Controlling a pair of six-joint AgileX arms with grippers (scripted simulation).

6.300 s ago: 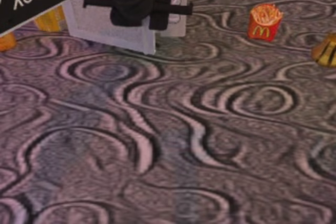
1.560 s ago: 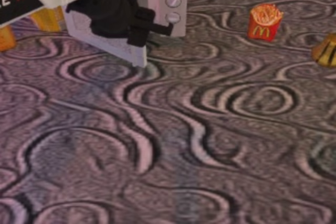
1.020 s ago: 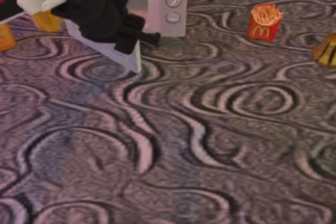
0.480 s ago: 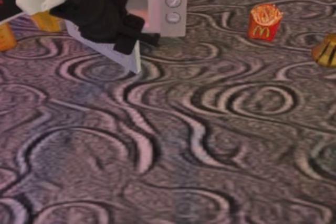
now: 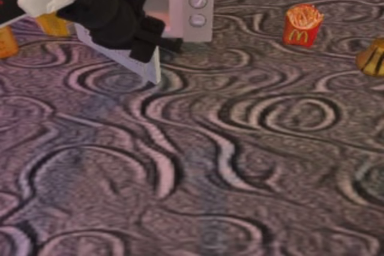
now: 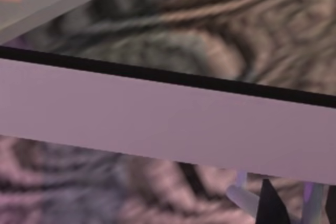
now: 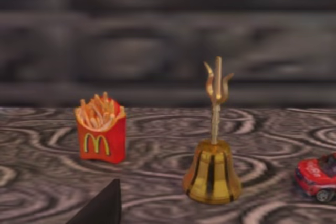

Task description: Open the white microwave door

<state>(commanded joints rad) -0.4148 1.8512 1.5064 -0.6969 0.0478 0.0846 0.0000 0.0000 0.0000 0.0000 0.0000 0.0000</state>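
The flat white door [image 5: 129, 58] of the boxy white microwave [image 5: 192, 4] is swung out; the left gripper [image 5: 157, 37] appears clamped on its edge. Pull should follow the hinge's arc.

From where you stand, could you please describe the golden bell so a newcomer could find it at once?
Start at the white microwave at the table's far left, then look across to the far right edge. Past the red fries carton stands the golden bell, upright. Its trident-shaped handle and brass body distinguish it from the red toy car beside it.
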